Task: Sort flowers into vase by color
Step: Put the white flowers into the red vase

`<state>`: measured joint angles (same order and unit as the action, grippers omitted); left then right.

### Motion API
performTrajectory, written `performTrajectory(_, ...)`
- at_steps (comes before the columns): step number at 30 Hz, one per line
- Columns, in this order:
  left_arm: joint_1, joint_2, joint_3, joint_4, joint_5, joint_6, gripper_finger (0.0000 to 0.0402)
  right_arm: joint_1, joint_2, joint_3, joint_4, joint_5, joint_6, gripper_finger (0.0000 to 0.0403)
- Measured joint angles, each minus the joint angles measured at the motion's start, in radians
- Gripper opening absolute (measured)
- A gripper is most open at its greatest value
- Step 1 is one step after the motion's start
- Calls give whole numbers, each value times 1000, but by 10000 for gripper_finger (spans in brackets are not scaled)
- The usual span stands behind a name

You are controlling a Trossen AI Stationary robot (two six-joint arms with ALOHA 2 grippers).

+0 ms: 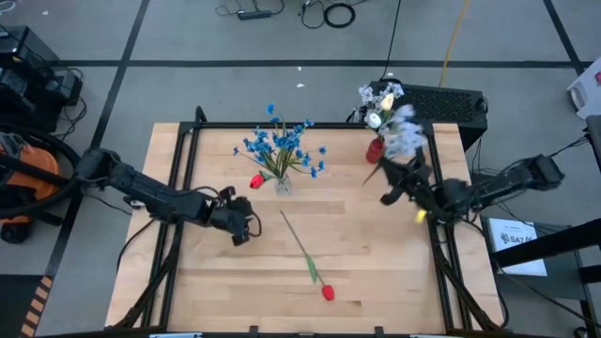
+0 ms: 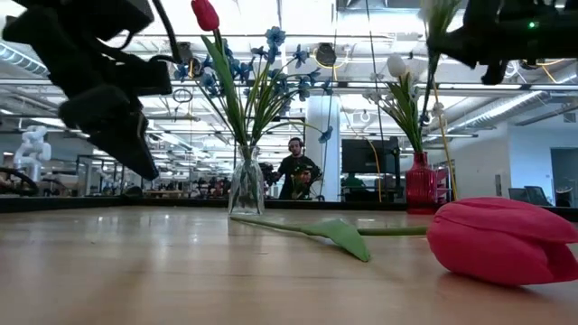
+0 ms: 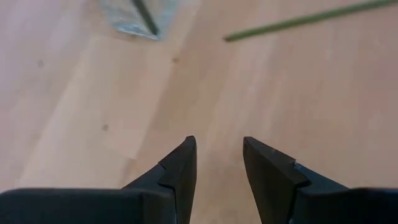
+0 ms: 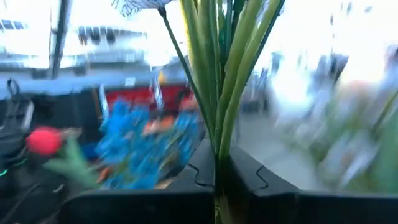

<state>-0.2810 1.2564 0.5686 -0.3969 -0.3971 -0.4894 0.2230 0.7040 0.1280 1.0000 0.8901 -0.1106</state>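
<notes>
Now we have pale flowers (image 1: 406, 137) in the right gripper (image 1: 411, 180). Its fingers are closed tight on the green stems, as the right wrist view shows, and the blooms stick up above it. We hold them up off the table, close to the red vase (image 1: 376, 148) at the far right side.

That vase already has white buds (image 1: 378, 105) in it, so we judge the pale bunch belongs there. To do this well, we should bring the stem ends right over the vase's mouth, keep the stems straight up, and go down slowly. We must not bump the buds or tip the vase. We let go only when the stems are well inside.

The clear vase (image 1: 283, 182) in the middle holds the blue flowers (image 1: 280, 143) and one red bud (image 1: 256, 180). Another red tulip (image 1: 328, 292) lies flat on the table near the front, well away from both vases.

The left gripper (image 1: 238, 228) waits low over the wood (image 1: 376, 272), near the tulip's stem end. Its fingers are a little apart and hold nothing.
</notes>
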Motion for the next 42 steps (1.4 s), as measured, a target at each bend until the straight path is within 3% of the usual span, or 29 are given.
performTrajectory(4, 46, 0, 0, 1, -16, 0, 138, -104, -68, -49, 125, -61, -265, 0)
performTrajectory(11, 101, 0, 0, 0, -16, 0, 138, -271, -113, -60, 88, -65, -370, 0)
performTrajectory(21, 125, 0, 1, 2, -16, -2, 138, -620, -123, -60, -32, -424, -147, 0)
performTrajectory(29, 125, 0, 1, 8, -4, -3, 138, -807, -122, -60, -37, -625, -37, 0)
performTrajectory(42, 125, 0, 1, 32, 0, -3, 138, -915, -121, -60, -53, -735, -4, 0)
